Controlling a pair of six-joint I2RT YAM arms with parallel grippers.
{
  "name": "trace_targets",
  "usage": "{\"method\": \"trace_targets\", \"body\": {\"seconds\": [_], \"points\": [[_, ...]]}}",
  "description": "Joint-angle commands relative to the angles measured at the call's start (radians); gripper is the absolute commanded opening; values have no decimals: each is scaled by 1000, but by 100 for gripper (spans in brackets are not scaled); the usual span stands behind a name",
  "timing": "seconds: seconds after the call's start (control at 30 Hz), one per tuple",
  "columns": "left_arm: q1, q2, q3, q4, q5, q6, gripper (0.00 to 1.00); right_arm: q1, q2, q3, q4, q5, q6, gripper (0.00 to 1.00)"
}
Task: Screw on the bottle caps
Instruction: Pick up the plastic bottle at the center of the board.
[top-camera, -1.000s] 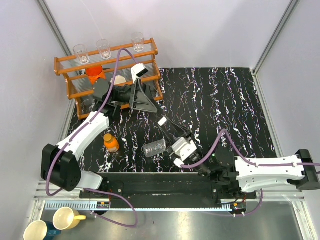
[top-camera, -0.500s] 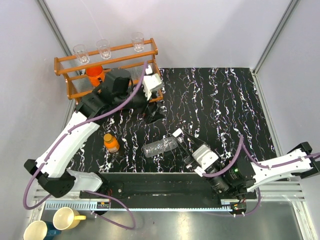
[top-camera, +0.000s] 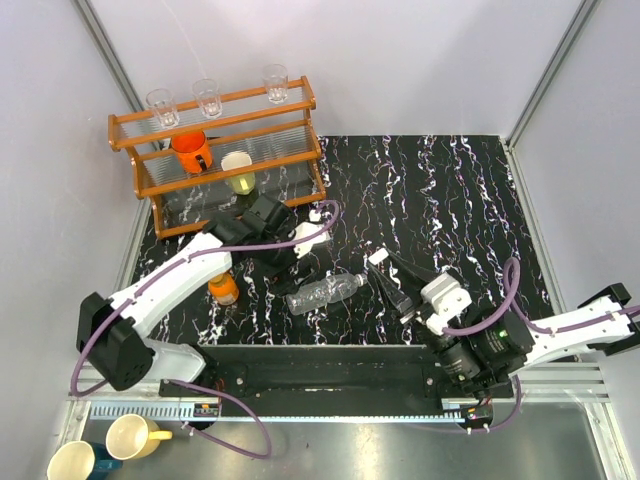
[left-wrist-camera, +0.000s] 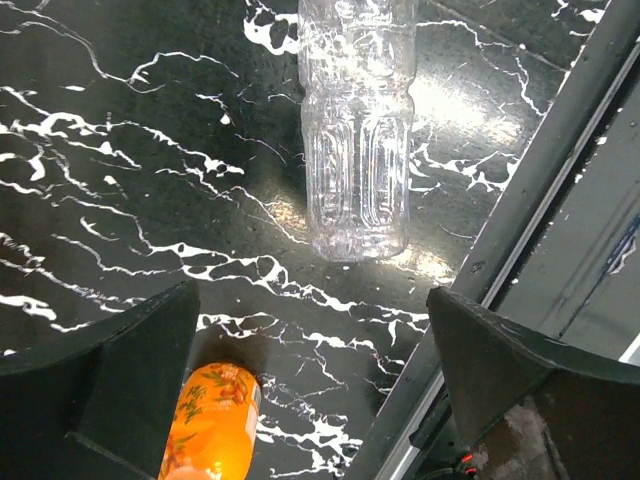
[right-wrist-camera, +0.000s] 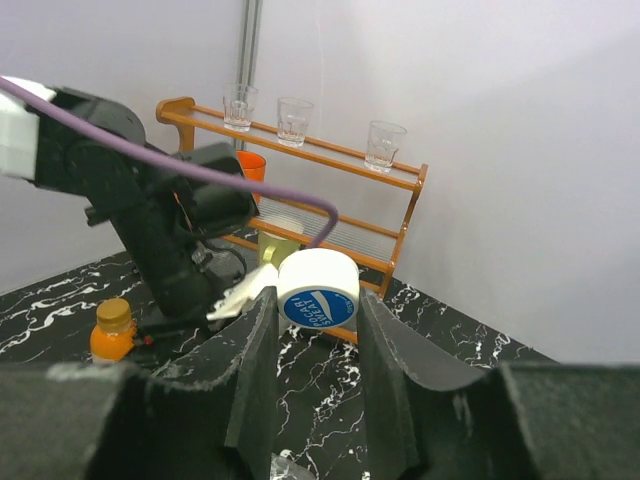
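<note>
The clear water bottle (top-camera: 325, 292) lies on its side on the black marbled table; the left wrist view shows it (left-wrist-camera: 358, 120) uncapped end away. The short orange bottle (top-camera: 224, 287) stands left of it and seems to carry its orange cap (right-wrist-camera: 114, 312). My left gripper (top-camera: 280, 255) hovers open and empty above both; the orange bottle (left-wrist-camera: 213, 420) shows beside its left finger (left-wrist-camera: 130, 370). My right gripper (top-camera: 383, 263) is shut on the white cap with a blue face (right-wrist-camera: 318, 290), held in the air right of the clear bottle.
A wooden rack (top-camera: 215, 130) at the back left holds drinking glasses, an orange mug (top-camera: 190, 150) and a pale cup (top-camera: 238, 170). A black rail (top-camera: 330, 370) runs along the table's near edge. Yellow and blue mugs (top-camera: 135, 435) sit below it at the left.
My left arm has swung down from the rack to above the two bottles. My right gripper has pulled right, away from the clear bottle, still holding the cap.
</note>
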Motion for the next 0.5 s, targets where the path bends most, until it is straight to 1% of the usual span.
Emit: {"method": "trace_targets", "body": {"seconds": [0.0,0.17,0.27,0.47], "points": [[-11,35,-54,126,16,36,99,10,-8,-2,64,37,23,26],[-46,91,-86,212,82,16,99,10,-50,-5,27,55,55,27],[-63,122,-106,252,93,19,99,10,-52,4,7,58,63,28],[-88,193,-126,281,96,21,99,10,-37,14,13,54,53,29]]}}
